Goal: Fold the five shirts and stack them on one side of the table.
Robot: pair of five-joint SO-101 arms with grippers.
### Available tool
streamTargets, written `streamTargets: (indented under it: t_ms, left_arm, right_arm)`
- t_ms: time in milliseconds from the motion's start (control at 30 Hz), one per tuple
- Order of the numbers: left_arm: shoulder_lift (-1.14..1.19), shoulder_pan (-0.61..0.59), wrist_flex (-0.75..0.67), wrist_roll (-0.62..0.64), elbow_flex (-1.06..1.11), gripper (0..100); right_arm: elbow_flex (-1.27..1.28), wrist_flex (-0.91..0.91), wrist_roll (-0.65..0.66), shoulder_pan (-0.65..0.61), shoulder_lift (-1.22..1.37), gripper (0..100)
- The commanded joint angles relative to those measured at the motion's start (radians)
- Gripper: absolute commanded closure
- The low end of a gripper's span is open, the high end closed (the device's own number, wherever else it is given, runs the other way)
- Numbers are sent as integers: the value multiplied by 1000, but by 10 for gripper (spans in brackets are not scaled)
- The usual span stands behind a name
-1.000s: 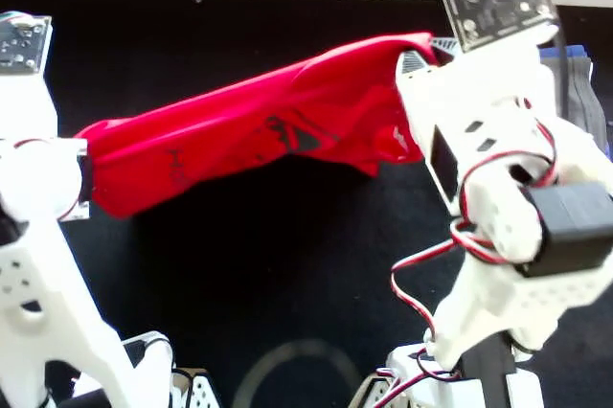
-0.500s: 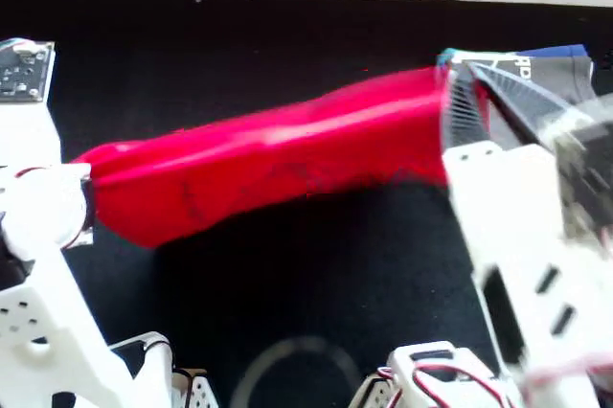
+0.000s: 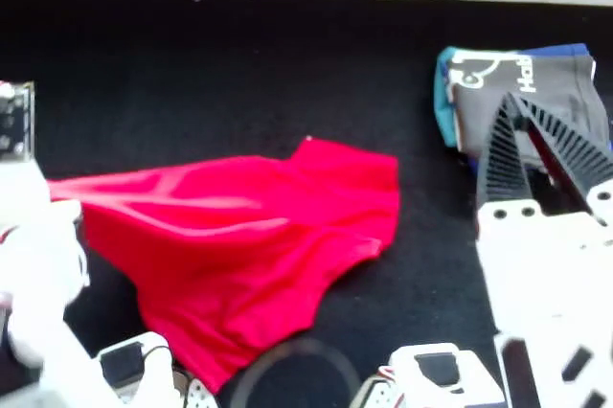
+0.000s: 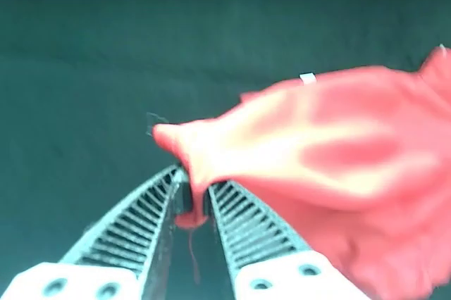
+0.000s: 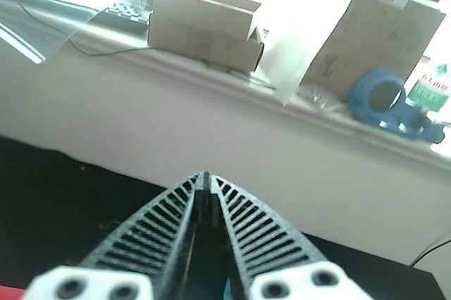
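right gripper (image 3: 515,113) let go, red shirt (image 3: 249,264) fallen slack onto table (image 3: 239,63)

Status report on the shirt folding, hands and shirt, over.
Left hand shut on red shirt edge. Right hand shut, empty, by folded stack. Red shirt lies rumpled, unfolded, centre. Nothing on top of it.

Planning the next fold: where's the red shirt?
High view: the red shirt lies left of centre on the table, one edge pinched in the left gripper.

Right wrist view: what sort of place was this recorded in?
Probably a lab or workroom bench: cardboard boxes and a blue tape dispenser sit on the ledge behind the black-covered table.
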Motion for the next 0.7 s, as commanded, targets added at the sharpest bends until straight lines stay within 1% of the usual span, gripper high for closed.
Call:
streamTargets:
  t_ms: [0, 67, 167, 233, 333, 400, 533, 600, 667]
  left_arm:
    - [-7, -10, -97, 3, 124, 992]
    - [-1, -10, -143, 2, 196, 992]
    - [-1, -10, -215, 2, 314, 992]
    - [-1, -10, -255, 2, 378, 992]
    - [-1, -10, -298, 2, 447, 992]
    - [-1, -10, -315, 2, 472, 992]
    - [-1, -10, -321, 2, 490, 992]
    - [1, -10, -325, 2, 490, 992]
    - [1, -10, -325, 2, 490, 992]
  right_arm:
    - [197, 8, -55, -4, 28, 992]
    - [371, 7, -72, -38, 30, 992]
    - [662, -13, -77, -130, 31, 989]
    - [878, -76, -77, -179, 27, 988]
    - [1164, -223, -78, -231, 28, 984]
    - [1322, -321, -89, -262, 28, 943]
    - [1566, -461, -147, -341, 30, 809]
    - [1662, -533, -158, -387, 30, 778]
    - [1735, -598, -157, -403, 31, 776]
